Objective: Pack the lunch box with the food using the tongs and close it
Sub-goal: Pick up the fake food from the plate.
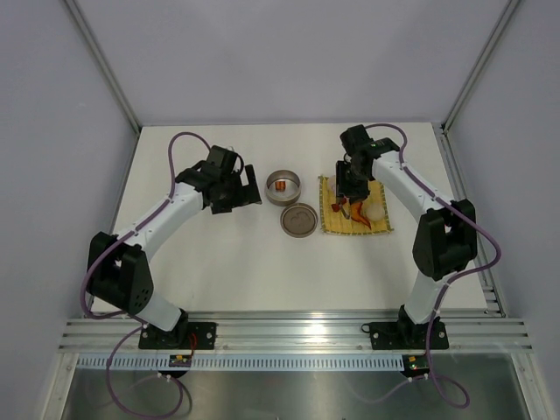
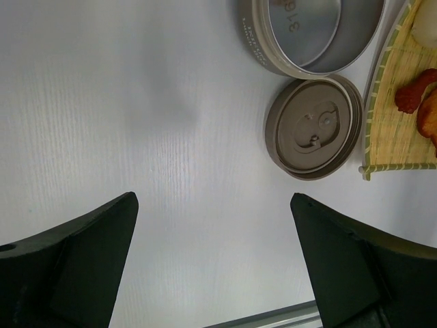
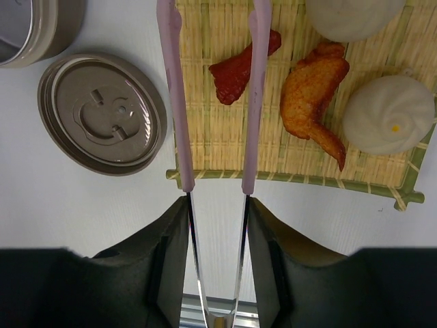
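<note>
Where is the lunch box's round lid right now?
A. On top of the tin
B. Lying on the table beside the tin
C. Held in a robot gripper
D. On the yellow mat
B: the lid lies flat on the white table right beside the tin, which stands uncovered.

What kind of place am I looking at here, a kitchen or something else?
Probably a robot test booth, not a kitchen: arms bolted to a metal rail, a white table boxed in by plain grey panels, and toy-looking food on a woven mat.
</note>
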Action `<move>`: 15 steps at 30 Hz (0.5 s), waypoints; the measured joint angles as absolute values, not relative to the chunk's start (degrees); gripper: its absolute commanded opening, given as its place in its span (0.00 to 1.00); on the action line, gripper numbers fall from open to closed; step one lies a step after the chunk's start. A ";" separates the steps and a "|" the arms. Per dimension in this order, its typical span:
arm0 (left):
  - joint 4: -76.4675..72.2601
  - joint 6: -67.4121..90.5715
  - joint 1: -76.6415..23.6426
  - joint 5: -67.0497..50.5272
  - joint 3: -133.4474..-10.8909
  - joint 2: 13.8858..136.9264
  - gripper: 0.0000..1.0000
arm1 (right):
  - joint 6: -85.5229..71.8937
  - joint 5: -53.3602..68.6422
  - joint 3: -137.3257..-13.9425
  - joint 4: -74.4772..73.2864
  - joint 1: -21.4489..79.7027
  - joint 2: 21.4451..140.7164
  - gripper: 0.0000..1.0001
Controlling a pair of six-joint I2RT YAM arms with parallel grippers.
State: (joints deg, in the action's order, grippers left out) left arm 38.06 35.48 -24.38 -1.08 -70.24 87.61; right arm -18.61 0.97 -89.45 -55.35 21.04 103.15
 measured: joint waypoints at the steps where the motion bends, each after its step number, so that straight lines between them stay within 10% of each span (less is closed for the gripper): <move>1: 38.06 35.40 -24.38 -0.78 -70.17 87.46 0.99 | -18.59 0.99 -89.69 -55.33 21.02 103.57 0.49; 15: 38.48 34.92 -24.38 1.45 -68.38 87.02 0.99 | -18.37 0.47 -90.76 -55.70 20.97 106.59 0.50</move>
